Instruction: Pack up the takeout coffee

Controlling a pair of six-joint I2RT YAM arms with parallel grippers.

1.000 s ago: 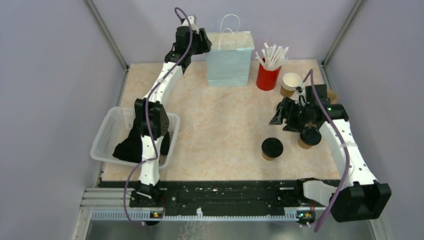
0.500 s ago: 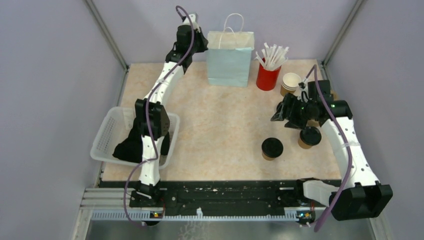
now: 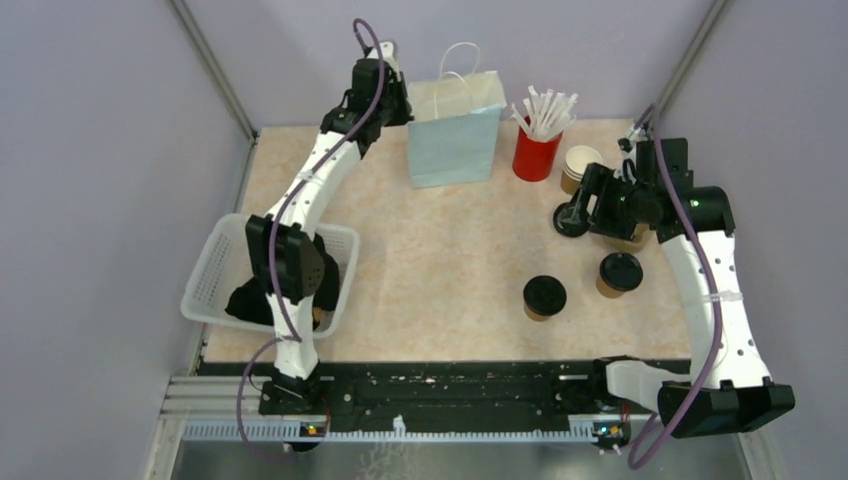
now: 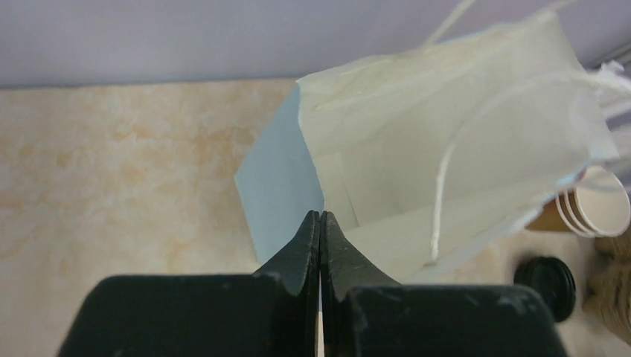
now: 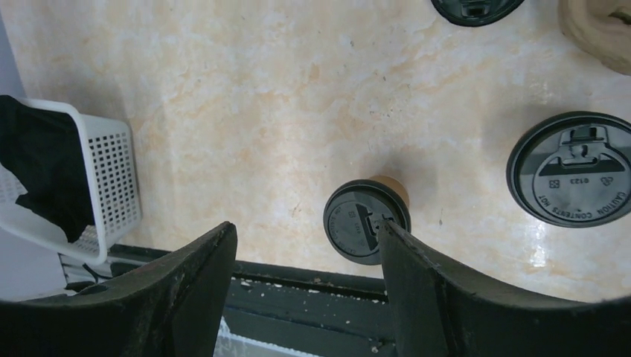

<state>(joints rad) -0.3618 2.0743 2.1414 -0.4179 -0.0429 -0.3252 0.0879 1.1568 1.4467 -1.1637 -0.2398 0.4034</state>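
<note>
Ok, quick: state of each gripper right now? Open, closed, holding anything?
Left gripper: closed, pinching the rim of the bag.
Right gripper: open, holding nothing.

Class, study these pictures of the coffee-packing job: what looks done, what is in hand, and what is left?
Done: nothing packed yet; what shows inside the pale blue bag holds no cup. In hand: the left fingers are shut on the bag's rim, tilting it; the right fingers hang open above the table. Left: two lidded cups stand on the table, to go into the bag.
</note>
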